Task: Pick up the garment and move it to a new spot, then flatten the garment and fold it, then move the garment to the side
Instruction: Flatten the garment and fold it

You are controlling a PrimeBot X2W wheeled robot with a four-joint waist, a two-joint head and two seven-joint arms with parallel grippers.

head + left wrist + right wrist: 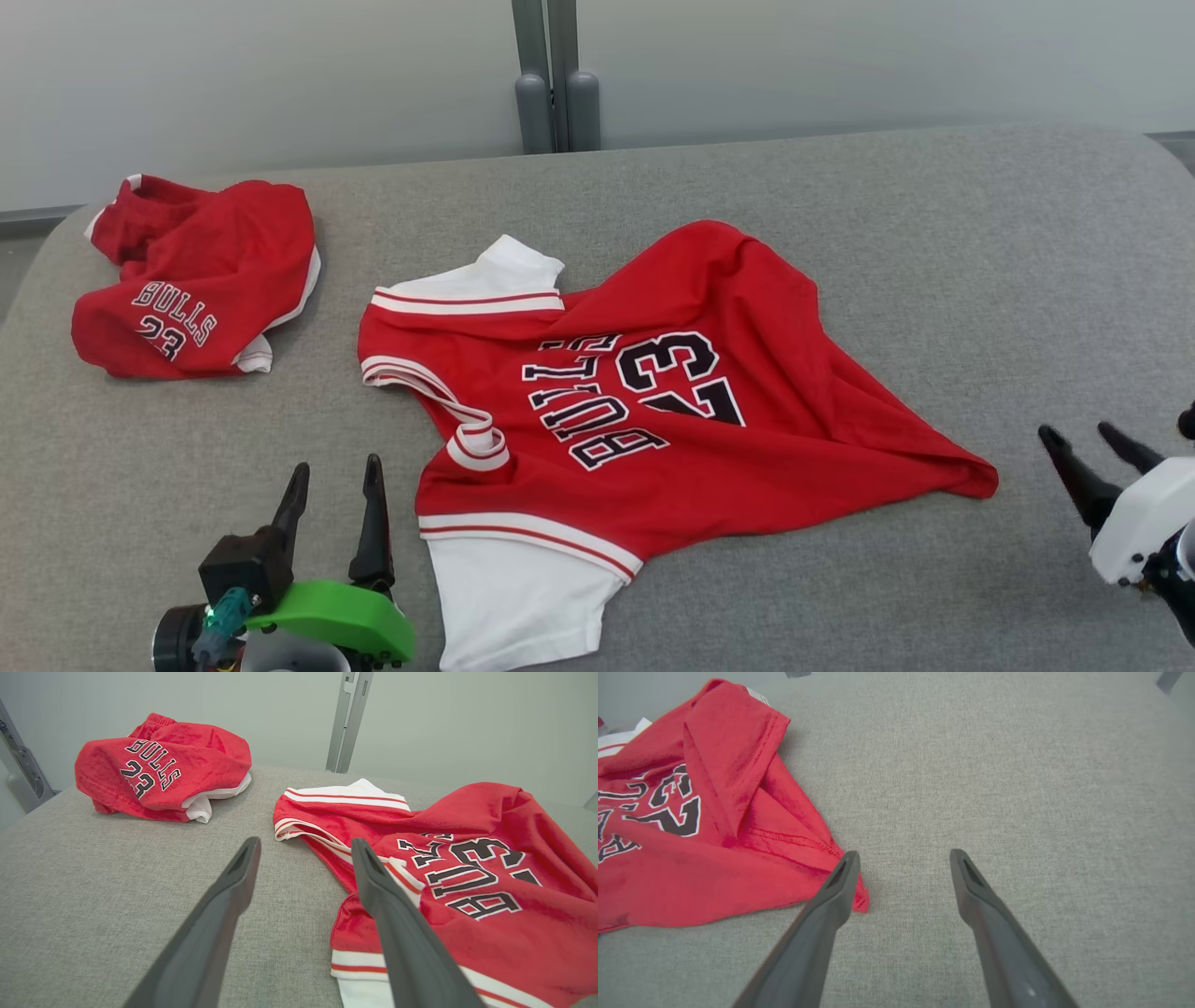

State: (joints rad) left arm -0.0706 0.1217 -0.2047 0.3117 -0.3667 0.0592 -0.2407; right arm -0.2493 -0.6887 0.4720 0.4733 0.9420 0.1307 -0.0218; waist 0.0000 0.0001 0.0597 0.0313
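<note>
The garment (653, 411) is a red jersey with white sleeves and black "BULLS 23" lettering, spread out wrinkled on the grey table (934, 233), collar toward the left. My left gripper (334, 471) stands open just left of its near sleeve, fingers (243, 868) empty over bare cloth surface. In the left wrist view the garment (467, 868) lies to the right of the fingers. My right gripper (1083, 437) is open at the right, a little beyond the garment's pointed hem corner (857, 900). That corner lies beside its left finger (840, 882), nothing between the jaws.
A second red piece (196, 280) with "BULLS 23" print lies crumpled at the table's far left, seen also as the crumpled piece (163, 770) in the left wrist view. A grey post (555, 93) rises behind the table's back edge. Bare table stretches right of the garment.
</note>
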